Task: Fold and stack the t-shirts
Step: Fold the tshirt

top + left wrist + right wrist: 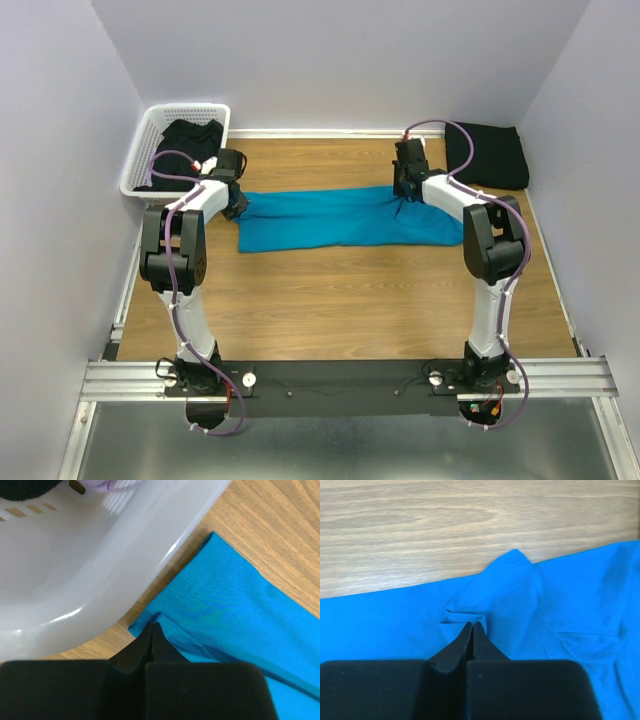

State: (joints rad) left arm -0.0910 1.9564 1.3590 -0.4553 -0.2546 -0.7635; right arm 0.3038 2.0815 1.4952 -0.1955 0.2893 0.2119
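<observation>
A bright teal t-shirt (330, 218) lies stretched in a long band across the far half of the wooden table. My left gripper (238, 203) is at its left end beside the basket, shut on the hemmed corner (165, 617), which puckers at the fingertips. My right gripper (403, 192) is on the shirt's far edge, right of the middle. It is shut on a small raised fold (470, 615) of teal fabric. One black t-shirt (487, 155) lies folded flat at the back right. Another black t-shirt (190, 140) sits crumpled in the basket.
A white plastic lattice basket (140, 160) stands at the back left corner, and its wall (75, 580) is close to my left gripper. Walls enclose the table on three sides. Bare wood (340, 300) lies between the teal shirt and the arm bases.
</observation>
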